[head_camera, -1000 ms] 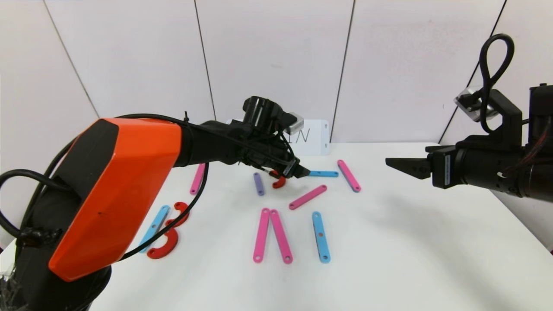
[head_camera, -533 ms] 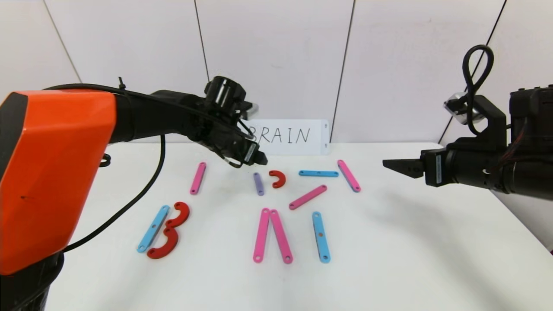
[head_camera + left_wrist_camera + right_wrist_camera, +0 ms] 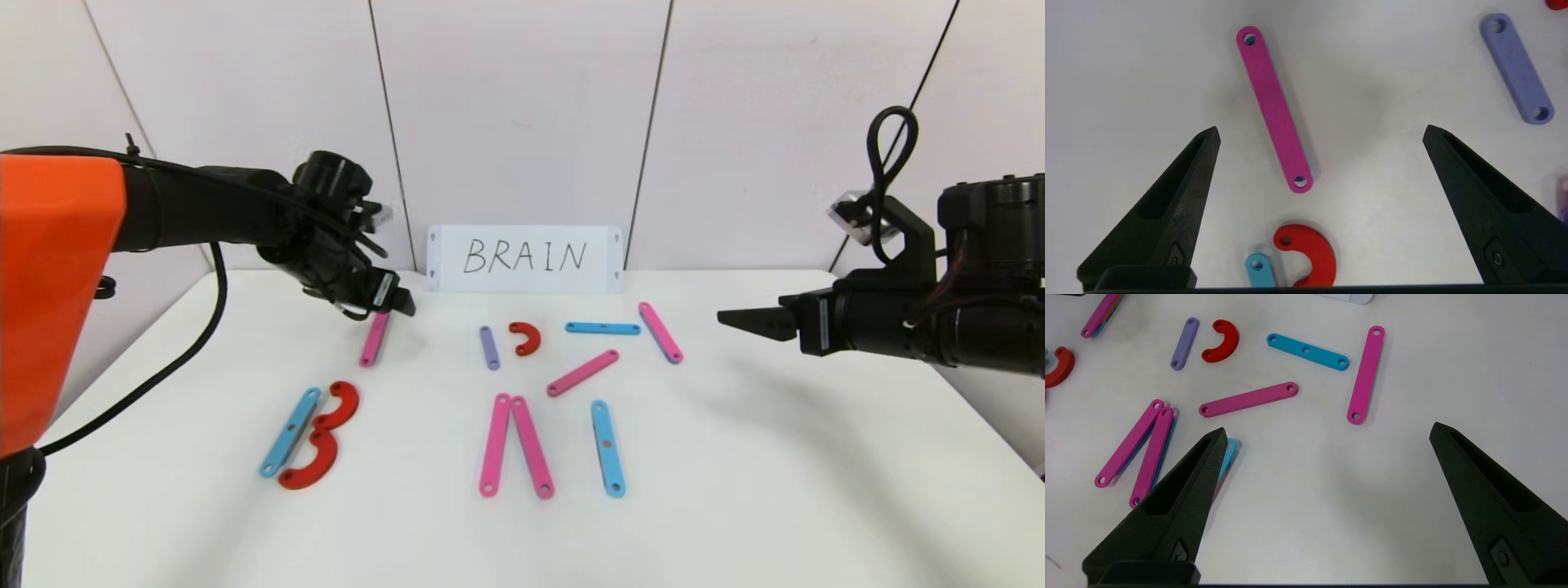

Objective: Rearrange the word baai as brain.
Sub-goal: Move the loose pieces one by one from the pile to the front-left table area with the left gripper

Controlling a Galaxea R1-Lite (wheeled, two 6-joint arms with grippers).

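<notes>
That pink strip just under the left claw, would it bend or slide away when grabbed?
The pink strip looks like rigid moulded plastic, so probably stiff. It lies flat on the smooth white table, so it would likely skid if nudged. Being thin, it seems hard to pinch.

The pink strip and purple strip look like matt, smooth plastic, as does the red curve. The tabletop is smooth white with a faint sheen.
</notes>
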